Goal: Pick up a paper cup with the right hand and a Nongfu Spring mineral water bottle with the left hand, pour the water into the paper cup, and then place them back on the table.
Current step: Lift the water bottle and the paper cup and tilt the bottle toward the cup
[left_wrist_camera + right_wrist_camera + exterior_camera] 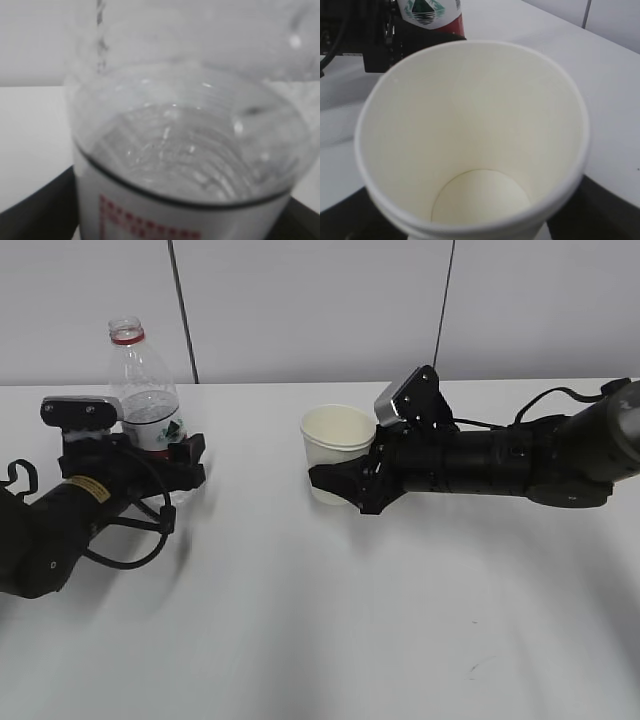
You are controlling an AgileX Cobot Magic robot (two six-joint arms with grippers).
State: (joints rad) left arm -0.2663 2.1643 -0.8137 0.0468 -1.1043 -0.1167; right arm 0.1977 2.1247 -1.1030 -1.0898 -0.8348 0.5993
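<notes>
The Nongfu Spring mineral water bottle (147,390) is clear plastic, uncapped, with a red neck ring and a red-and-white label bearing a green logo; it stands upright on the left of the white table (320,630). The left gripper (165,453) brackets its lower body, though whether it is clenched cannot be told. The cream paper cup (336,452) stands empty, clasped by the right gripper (340,485). Pale wall panels rise behind.

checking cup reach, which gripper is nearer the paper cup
Right. The right gripper has its jaws around the paper cup; the left gripper is across the table at the bottle.
</notes>
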